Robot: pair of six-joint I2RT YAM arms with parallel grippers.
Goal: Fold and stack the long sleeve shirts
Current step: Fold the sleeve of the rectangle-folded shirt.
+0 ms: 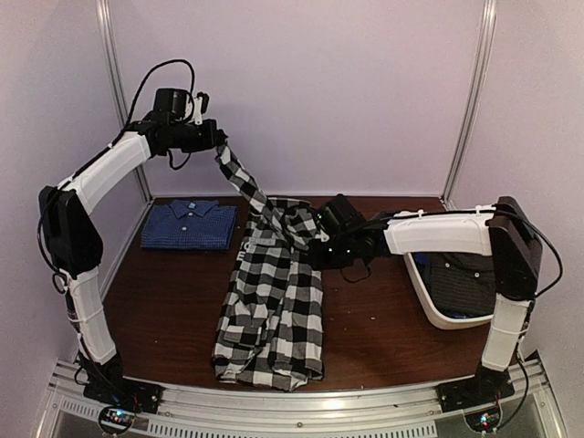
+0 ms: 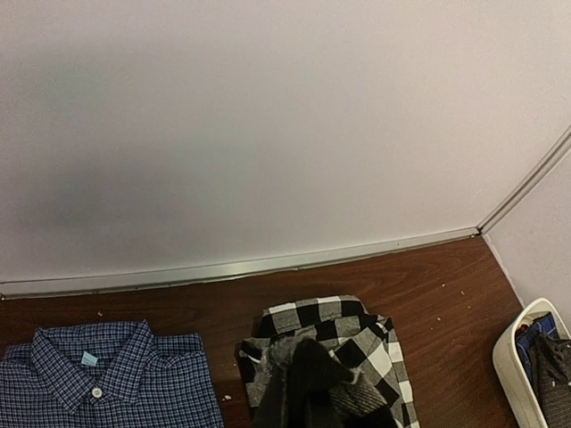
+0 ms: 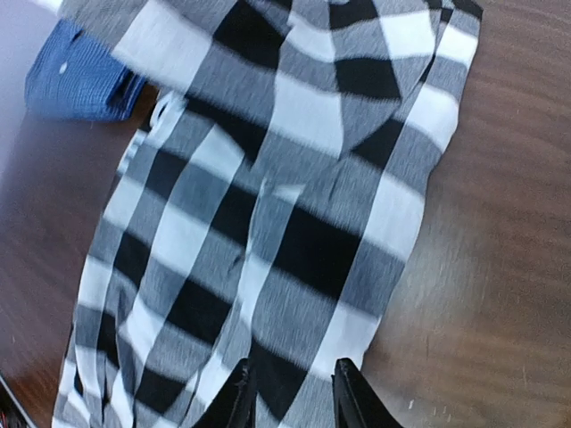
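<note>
Top view: the checked shirt (image 1: 271, 310) lies in the middle of the brown surface (image 1: 383, 338). Its long axis runs from far to near, with the collar end far and the hem at the near edge. 1 sleeve rises up and left to the raised left claw (image 1: 215, 139), which is pressed together on the sleeve's end. The right claw (image 1: 321, 239) sits low at the shirt's far right shoulder. A folded blue shirt (image 1: 189, 225) lies far left, and a dark shirt (image 1: 461, 278) sits in the white basket (image 1: 436, 315) on the right. Left wrist view: this claw's own fingers show dark and closed at the bottom centre; below are the blue shirt's collar, pointing to the far wall, and bunched checks. Right wrist view: the right claw's fingers (image 3: 239, 392) stand spread over flat checked cloth, pinching nothing. This looks like the sleeve-folding step. The next move likely calls for laying the lifted sleeve across the body without dragging the shirt askew.
</note>
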